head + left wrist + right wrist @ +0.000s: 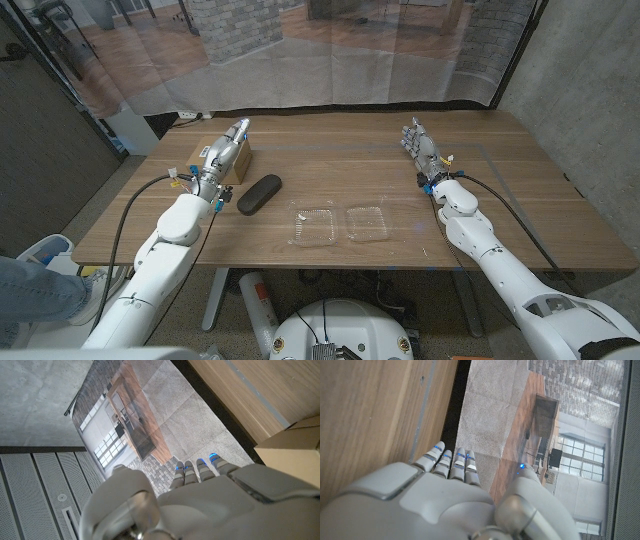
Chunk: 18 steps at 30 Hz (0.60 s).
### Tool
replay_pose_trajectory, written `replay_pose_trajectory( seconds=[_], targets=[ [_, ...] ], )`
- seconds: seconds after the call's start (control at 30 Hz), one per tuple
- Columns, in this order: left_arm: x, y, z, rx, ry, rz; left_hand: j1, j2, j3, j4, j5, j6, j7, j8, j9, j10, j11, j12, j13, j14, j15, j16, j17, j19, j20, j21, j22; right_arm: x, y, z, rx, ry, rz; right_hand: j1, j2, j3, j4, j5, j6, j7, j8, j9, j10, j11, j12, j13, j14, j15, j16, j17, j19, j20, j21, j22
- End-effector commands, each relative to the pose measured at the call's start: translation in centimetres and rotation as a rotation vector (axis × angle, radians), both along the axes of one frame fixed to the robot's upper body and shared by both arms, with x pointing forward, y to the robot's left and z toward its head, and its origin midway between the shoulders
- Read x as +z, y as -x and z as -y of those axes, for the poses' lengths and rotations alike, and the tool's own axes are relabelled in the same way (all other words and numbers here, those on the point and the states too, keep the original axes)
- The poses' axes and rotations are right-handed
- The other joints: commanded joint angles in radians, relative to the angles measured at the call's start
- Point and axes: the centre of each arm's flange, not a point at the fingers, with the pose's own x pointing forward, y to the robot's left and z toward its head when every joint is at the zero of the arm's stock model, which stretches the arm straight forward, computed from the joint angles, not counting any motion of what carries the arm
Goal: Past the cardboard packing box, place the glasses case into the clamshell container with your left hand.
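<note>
No legible text, perhaps for want of sharpness.

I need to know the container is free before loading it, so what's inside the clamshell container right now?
Nothing visible: the clamshell container lies open on the table, both clear halves showing bare wood through them. The glasses case lies outside it, beside the cardboard box.

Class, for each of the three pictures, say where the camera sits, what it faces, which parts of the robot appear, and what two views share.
Head view: above, facing down at the table; both arms, left hand, right hand.
Left wrist view: behind the left hand, facing the printed backdrop.
Right wrist view: behind the right hand, facing the table edge.
Shared: the cardboard box, head and left wrist.
</note>
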Motion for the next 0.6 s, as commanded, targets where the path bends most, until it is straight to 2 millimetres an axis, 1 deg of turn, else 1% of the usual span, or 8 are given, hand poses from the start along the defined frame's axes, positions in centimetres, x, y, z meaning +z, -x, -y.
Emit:
replay_pose_trajectory(
  seconds=[0.03,0.4,0.6],
  targets=[
    [-0.2,0.9,-0.3,0.052,-0.031,0.010,0.017,0.003,-0.002,-0.008,0.004,0.008,0.003,0.005,0.006,0.006,0.001,0.002,0.002,0.006,0.001,0.007,0.002,0.005,-0.015,0.002,0.003,-0.1,0.2,0.2,-0.004,-0.011,0.003,0.002,0.010,0.002,-0.008,0.002,0.003,0.000,0.003,0.004,0.009,0.000,0.004,0.003,0.006,-0.002,0.000,0.004,-0.003,-0.023,0.010,0.003],
    [-0.6,1.5,-0.4,0.124,-0.070,0.017,0.029,0.005,0.001,-0.015,0.004,0.016,0.001,0.006,0.007,0.010,0.001,0.002,0.002,0.012,0.002,0.007,0.002,0.008,-0.013,0.003,0.003,-0.2,0.2,0.0,-0.001,-0.007,0.001,0.002,0.010,0.001,-0.009,0.002,0.004,0.000,0.002,0.004,0.010,0.001,0.004,0.003,0.007,-0.002,0.001,0.004,-0.003,-0.022,0.010,0.003],
    [-0.7,1.9,-0.4,0.160,-0.097,0.024,0.043,0.007,0.004,-0.023,0.005,0.026,-0.001,0.008,0.007,0.018,-0.002,0.003,0.002,0.017,0.001,0.007,0.002,0.010,-0.013,0.003,0.003,-0.2,0.3,-0.1,-0.002,-0.003,0.003,0.002,0.011,0.001,-0.009,0.001,0.005,-0.002,0.002,0.004,0.010,0.000,0.003,0.003,0.008,-0.003,0.001,0.004,-0.004,-0.021,0.010,0.003]
  ],
)
